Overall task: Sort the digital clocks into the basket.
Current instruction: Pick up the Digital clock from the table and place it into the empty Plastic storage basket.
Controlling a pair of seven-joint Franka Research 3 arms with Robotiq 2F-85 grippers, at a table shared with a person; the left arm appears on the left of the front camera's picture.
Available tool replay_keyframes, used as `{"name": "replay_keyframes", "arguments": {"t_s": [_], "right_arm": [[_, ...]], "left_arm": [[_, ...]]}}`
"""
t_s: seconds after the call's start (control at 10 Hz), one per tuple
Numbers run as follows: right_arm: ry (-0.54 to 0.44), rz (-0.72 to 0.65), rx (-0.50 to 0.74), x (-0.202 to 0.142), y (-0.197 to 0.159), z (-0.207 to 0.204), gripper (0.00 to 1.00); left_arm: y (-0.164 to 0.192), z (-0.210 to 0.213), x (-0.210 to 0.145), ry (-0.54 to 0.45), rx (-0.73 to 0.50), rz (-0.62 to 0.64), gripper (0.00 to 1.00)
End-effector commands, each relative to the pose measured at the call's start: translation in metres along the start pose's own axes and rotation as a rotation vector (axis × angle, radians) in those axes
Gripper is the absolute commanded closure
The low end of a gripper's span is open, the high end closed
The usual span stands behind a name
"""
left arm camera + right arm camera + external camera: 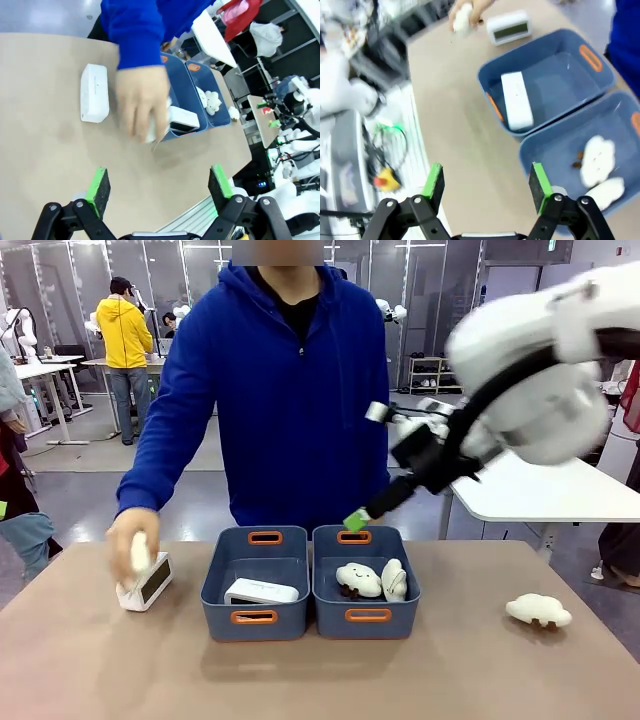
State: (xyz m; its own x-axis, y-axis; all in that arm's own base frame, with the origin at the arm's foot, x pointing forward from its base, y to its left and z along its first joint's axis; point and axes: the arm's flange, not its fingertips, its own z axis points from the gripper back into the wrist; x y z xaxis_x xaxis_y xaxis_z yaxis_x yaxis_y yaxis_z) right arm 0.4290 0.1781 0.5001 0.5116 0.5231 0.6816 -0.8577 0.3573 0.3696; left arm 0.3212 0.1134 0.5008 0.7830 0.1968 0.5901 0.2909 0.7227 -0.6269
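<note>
Two clocks matter here. One clock (262,591) lies already inside the left basket (216,575). The other clock (148,583) is on the bench (100,670), to the left of that basket and apart from it, so the job looks half done. A person's hand (130,538) is touching or just beside this second clock and holds something small and cream-coloured.

The left tool (159,184) hangs above the bench with its jaws wide apart and nothing between them. In its own view the clock is ahead, partly beside the person's hand. The right tool (487,182) is also spread and empty, and it hovers high near the near side of the right basket (400,618), which holds cloud toys.

The left arm seems to be the better one for this step, because the clock is on its side. It should wait until the hand is away. Then it should come down straight and close the pads on the two long flat sides, not on the rounded corners, because smooth plastic may slip. It should release low over the free part of the left basket, beside the first clock.
</note>
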Motion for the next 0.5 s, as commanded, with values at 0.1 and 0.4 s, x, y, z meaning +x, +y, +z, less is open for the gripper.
{"name": "replay_keyframes", "arguments": {"t_s": [0.1,0.4], "right_arm": [[-0.264,-0.268,0.152,-0.068,0.013,0.048,0.14],[-0.435,-0.592,0.183,-0.146,0.020,0.115,0.14]], "left_arm": [[0.000,0.001,0.000,0.004,-0.009,-0.009,0.00],[0.000,0.001,0.000,0.004,-0.009,-0.009,0.00]]}}
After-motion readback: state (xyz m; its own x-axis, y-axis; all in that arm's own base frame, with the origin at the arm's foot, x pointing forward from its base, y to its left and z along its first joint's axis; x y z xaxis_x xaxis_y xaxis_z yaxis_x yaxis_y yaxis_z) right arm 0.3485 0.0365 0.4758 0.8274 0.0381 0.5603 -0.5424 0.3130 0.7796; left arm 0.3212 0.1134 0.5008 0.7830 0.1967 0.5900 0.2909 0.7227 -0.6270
